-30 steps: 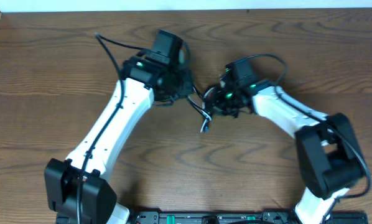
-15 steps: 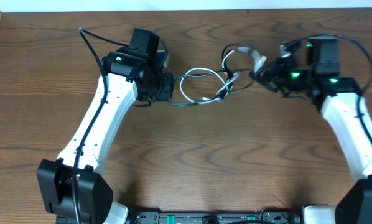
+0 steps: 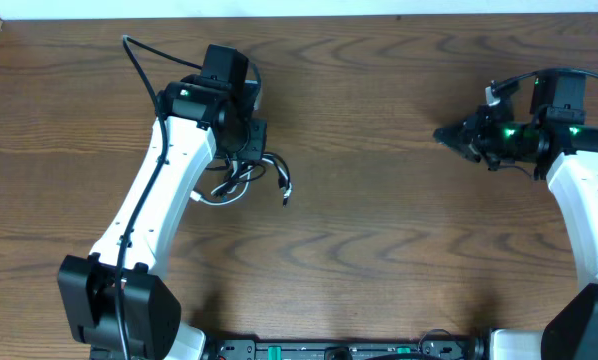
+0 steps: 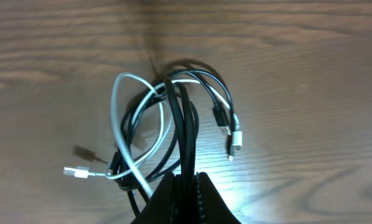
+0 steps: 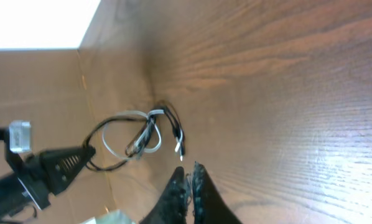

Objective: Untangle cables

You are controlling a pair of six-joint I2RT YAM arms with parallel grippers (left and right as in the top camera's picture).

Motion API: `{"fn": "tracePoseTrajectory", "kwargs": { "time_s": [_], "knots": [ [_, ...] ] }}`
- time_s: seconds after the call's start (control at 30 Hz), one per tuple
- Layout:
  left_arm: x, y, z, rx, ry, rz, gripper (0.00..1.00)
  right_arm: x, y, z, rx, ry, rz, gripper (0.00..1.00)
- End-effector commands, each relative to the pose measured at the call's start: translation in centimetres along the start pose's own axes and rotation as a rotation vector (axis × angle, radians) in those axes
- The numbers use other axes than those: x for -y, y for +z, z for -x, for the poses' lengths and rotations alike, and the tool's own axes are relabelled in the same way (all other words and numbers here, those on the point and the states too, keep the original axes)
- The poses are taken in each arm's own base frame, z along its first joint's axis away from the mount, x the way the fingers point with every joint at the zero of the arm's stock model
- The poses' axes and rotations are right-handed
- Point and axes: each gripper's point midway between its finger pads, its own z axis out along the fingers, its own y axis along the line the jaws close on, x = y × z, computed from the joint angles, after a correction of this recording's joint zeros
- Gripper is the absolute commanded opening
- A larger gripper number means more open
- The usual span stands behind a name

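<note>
Left gripper [image 3: 245, 150] is closed down on the cables [image 3: 241, 182]. In the left wrist view its fingers [image 4: 173, 196] pinch several black cables [image 4: 185, 124] where the strands run together; the jaws are nearly shut, with only the cords between them. The bundle hangs over the wooden table [image 3: 379, 250], left of centre and about midway between the far and near edges, right at the left gripper's tip.

It is a loose tangle. A white cable [image 4: 119, 106] makes one big loop, and black loops cross through and over it. One silver plug end [image 4: 235, 140] sticks out on one side of the bundle and another silver plug [image 4: 76, 172] on the opposite side, both hanging above the wood. In the overhead view one strand with a plug trails toward the table centre.

Right gripper [image 3: 444, 133] is well apart from the bundle, over the right half of the table toward the far-right corner, with its tip pointing toward the left edge. In the right wrist view its fingers [image 5: 176, 186] are pressed together with nothing visible between them. The cables [image 5: 139, 134] sit far off in that view, not touching it.
</note>
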Motion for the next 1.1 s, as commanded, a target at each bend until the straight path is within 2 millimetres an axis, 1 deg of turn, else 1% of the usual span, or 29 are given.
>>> {"fn": "tracePoseTrajectory", "kwargs": {
  "time_s": [0.0,0.07,0.13,0.2,0.3,0.37,0.47,0.5,0.53,0.57,0.63,0.67,0.73,0.9,0.97,1.07],
  "knots": [
    [3.3,0.0,0.2,0.005,0.127,-0.162,0.07,-1.4,0.1,-0.9,-0.022,-0.125,0.021,0.15],
    [5.2,-0.6,0.2,0.020,0.192,-0.254,0.08,-1.7,0.4,-1.4,-0.036,-0.156,0.023,0.29],
    [7.0,-1.3,0.2,0.042,0.256,-0.349,0.07,-1.8,0.6,-1.8,-0.051,-0.181,0.023,0.39],
    [8.4,-1.8,0.2,0.058,0.299,-0.416,0.08,-1.8,0.8,-1.9,-0.053,-0.193,0.016,0.48],
    [9.3,-1.8,-0.1,0.059,0.349,-0.430,0.08,-1.3,0.7,-1.7,-0.042,-0.190,-0.009,0.56],
    [10.0,-1.7,-0.4,0.053,0.371,-0.436,0.08,-1.0,0.6,-1.5,-0.034,-0.185,-0.021,0.58],
    [11.7,-1.3,-1.2,0.031,0.412,-0.451,0.09,-0.5,0.3,-1.0,-0.018,-0.173,-0.039,0.60],
    [12.3,-1.1,-1.6,0.019,0.428,-0.457,0.12,-0.3,0.2,-0.9,-0.013,-0.168,-0.043,0.61],
    [13.0,-1.0,-2.0,0.007,0.446,-0.463,0.17,-0.2,0.0,-0.8,-0.009,-0.163,-0.045,0.61],
    [13.7,-0.7,-2.5,-0.008,0.465,-0.466,0.27,0.0,-0.1,-0.7,-0.006,-0.158,-0.047,0.62],
    [14.6,-0.2,-3.4,-0.030,0.503,-0.446,0.38,0.3,-0.3,-0.5,-0.003,-0.154,-0.051,0.64],
    [14.8,0.1,-3.7,-0.041,0.526,-0.414,0.43,0.4,-0.4,-0.5,-0.004,-0.157,-0.054,0.64],
    [15.0,0.5,-4.2,-0.048,0.564,-0.354,0.47,0.7,-0.6,-0.6,-0.007,-0.161,-0.060,0.66],
    [15.1,1.0,-5.2,-0.062,0.645,-0.218,0.48,1.6,-1.1,-0.4,0.000,-0.151,-0.083,0.68],
    [14.4,1.2,-5.1,-0.062,0.638,-0.149,0.48,1.7,-1.2,-0.3,0.002,-0.147,-0.084,0.69],
    [12.5,1.4,-3.9,-0.038,0.508,-0.027,0.48,1.8,-1.3,-0.3,0.002,-0.153,-0.085,0.69]
  ]
}}
